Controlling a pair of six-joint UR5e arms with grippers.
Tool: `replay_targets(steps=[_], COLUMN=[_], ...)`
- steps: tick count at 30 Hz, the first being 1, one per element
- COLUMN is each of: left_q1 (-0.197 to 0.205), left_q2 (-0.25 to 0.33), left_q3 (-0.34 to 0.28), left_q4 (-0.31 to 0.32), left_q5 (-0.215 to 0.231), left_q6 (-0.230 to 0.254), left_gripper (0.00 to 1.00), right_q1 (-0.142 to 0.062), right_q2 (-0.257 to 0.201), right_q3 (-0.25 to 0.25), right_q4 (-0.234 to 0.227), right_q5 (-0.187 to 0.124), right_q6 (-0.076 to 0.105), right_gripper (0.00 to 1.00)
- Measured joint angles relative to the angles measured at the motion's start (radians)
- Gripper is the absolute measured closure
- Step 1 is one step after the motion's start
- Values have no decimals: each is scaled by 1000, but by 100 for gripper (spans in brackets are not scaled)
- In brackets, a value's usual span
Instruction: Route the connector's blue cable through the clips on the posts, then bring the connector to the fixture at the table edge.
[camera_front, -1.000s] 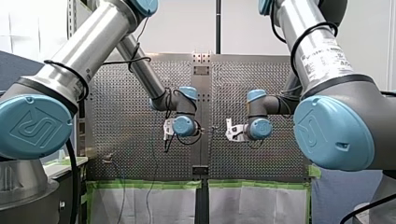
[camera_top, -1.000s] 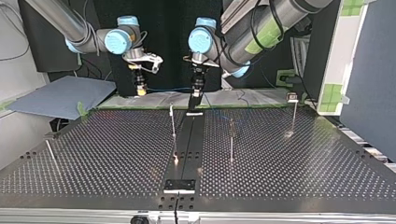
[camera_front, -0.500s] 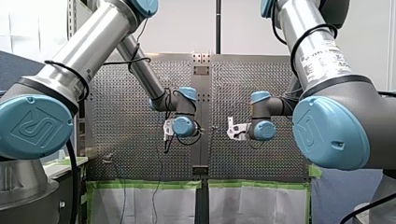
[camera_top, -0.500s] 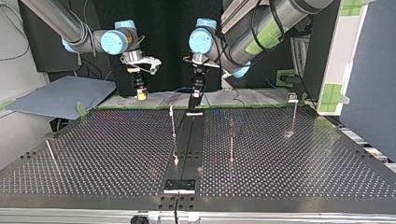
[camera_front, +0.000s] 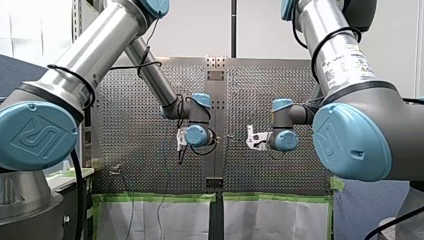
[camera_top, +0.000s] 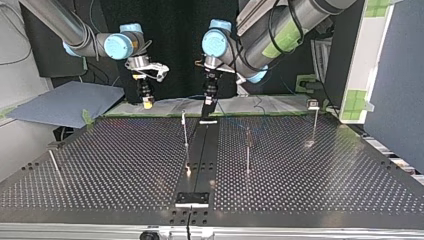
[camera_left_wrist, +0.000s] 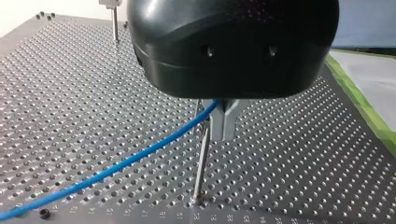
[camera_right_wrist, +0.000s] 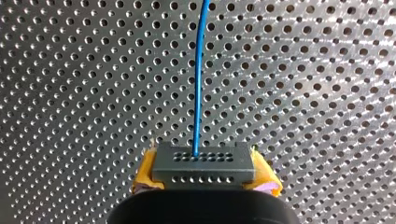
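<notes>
Within right gripper (camera_right_wrist: 204, 179), connector (camera_right_wrist: 204, 162), blue cable (camera_right_wrist: 200, 79) ahead

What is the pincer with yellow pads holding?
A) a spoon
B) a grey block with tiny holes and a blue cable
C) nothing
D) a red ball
B: my right pincer clamps the grey rectangular connector between its yellow pads, and a thin blue cable leaves one hole.
</notes>
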Motion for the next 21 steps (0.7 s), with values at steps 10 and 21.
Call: replay_targets(steps=[10,21], left_q1=[8,13], left_q2=[0,-20], left_q3=[0,17], left_q4=[17,24], left_q5=[27,42], left_q6=[-20,-37], left_gripper=[100,100], right_q1=[-18,-35], right_q2=[24,55], right_q3=[0,-3], right_q4=[-16,-39], right_q5=[-6,-20], right_q6=[-1,3], right_gripper=[100,100])
